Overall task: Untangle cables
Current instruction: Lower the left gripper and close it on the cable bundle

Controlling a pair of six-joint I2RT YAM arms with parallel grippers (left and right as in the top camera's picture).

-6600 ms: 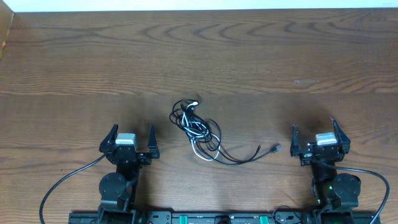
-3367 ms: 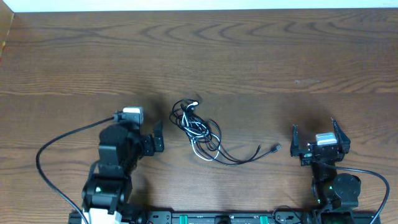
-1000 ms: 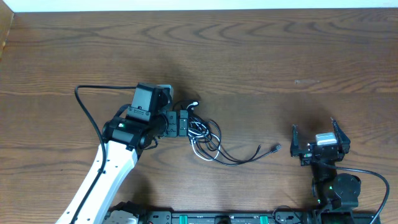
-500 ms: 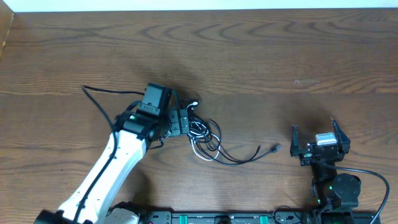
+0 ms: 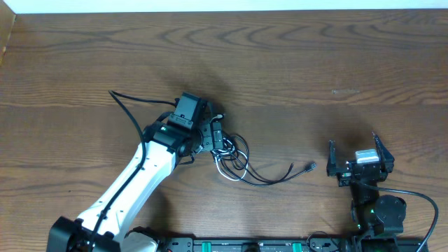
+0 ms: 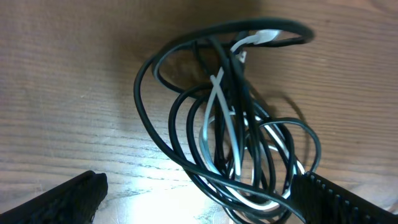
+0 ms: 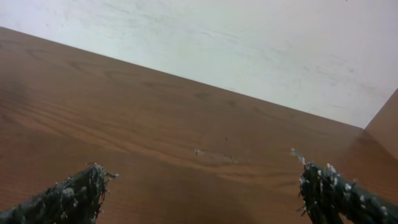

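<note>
the black cords in the tangle of thin black and white cables (image 5: 225, 148) (image 6: 225, 109) on the brown wooden counter (image 5: 315, 63) cannot be counted; one white cord is seen. both claws are spread wide and empty: the left claw (image 5: 214, 133) (image 6: 199, 208) over its upper-left part, the right claw (image 5: 354, 150) (image 7: 205, 186) well to its right.

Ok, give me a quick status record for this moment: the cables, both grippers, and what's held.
cables: one knotted bundle of black cords and a white one, mid-table
loose ends: two black ends trailing right of the bundle
left gripper: open, above the bundle, loops lying below its fingers
right gripper: open, at the near right edge, apart from the cables
held: nothing gripped; contact at the left gripper cannot be told
table: bare wood
</note>
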